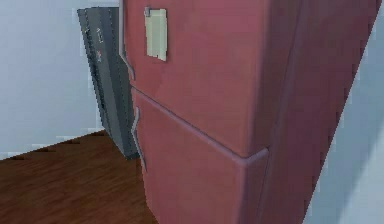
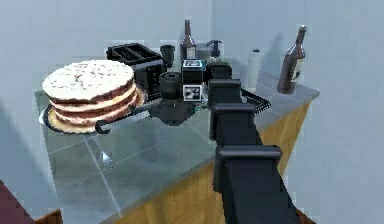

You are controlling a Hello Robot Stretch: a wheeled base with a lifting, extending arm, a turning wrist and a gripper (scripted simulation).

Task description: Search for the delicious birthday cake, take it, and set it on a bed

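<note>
Gripper [image 2: 135,108] at the birthday cake [image 2: 90,88], by the desk [image 2: 130,165]; whether it holds the cake cannot be told. Any lift should be vertical and level, clear of the toaster [image 2: 135,60].

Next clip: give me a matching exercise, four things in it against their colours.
Things:
1. cake
2. toaster
3. paper roll
4. fridge

Colours:
A. red
B. black
C. plain white
D. brown and cream layers

Pairs: 1-D, 2-B, 3-C, 4-A
</note>
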